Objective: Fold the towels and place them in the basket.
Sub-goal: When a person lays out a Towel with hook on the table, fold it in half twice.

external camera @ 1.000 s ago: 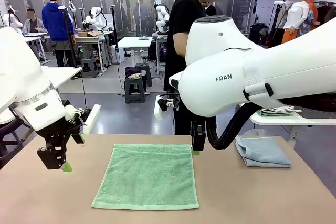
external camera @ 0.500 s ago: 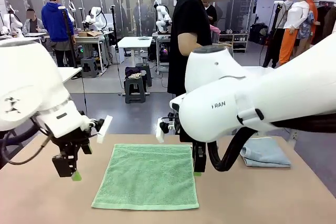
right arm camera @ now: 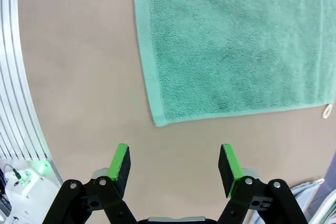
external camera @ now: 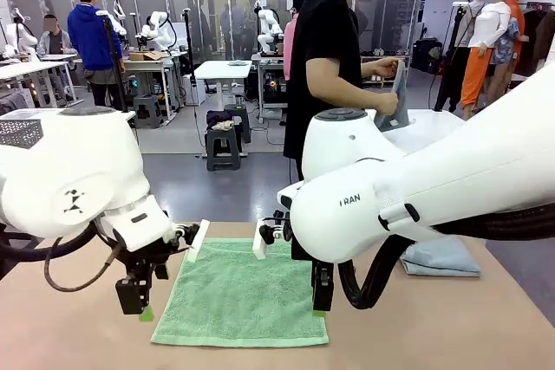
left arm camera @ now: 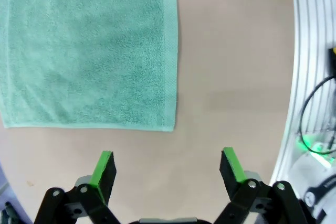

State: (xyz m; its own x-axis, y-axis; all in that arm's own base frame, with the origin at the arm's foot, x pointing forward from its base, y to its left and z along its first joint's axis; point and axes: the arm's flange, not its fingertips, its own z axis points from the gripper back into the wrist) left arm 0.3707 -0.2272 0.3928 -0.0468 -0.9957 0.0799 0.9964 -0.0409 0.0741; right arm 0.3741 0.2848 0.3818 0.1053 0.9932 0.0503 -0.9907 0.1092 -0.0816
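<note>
Mint green towel is laid flat on the counter. Left hand is held spread and empty beside the towel's near left corner, and right hand likewise beside its near right corner. Blue-grey towel is seen folded, to its right.

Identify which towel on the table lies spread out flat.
The green towel, opened out in the middle; the blue-grey towel sits folded to the right.

Two towels lie on the one worktop: one green towel and one blue-grey towel. Two grippers: left gripper, right gripper. One person holds one grey cloth.
</note>
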